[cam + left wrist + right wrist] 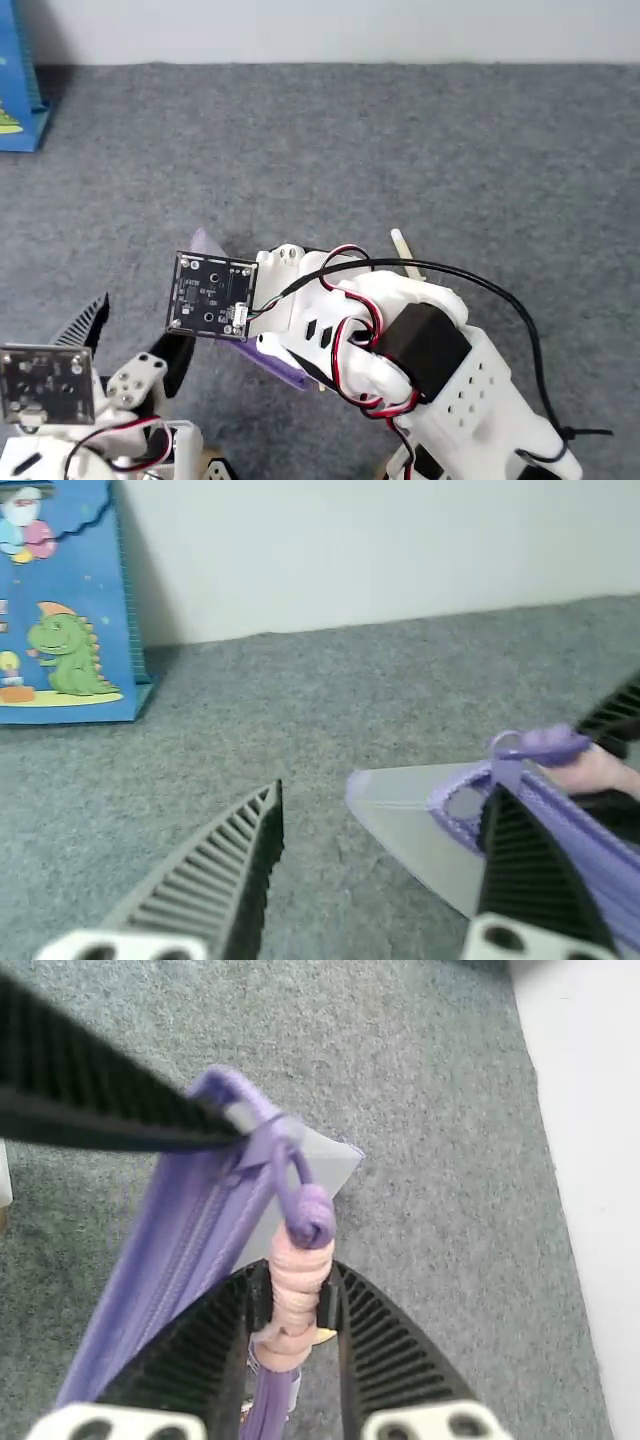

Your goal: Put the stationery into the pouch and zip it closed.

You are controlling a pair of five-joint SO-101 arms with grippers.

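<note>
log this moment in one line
right tool shut on pink zipper pull | left tool open at end of purple-and-grey zip pouch

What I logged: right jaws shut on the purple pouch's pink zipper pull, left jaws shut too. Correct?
Not quite: the left jaws stand open, as the left wrist view shows. The right jaws are shut on the pink zipper pull of the purple pouch.

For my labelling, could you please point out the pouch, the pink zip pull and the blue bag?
pouch (402,818): left wrist view, grey side panel.
pink zip pull (298,1265): right wrist view, coiled middle.
blue bag (62,600): left wrist view, printed front.
</note>
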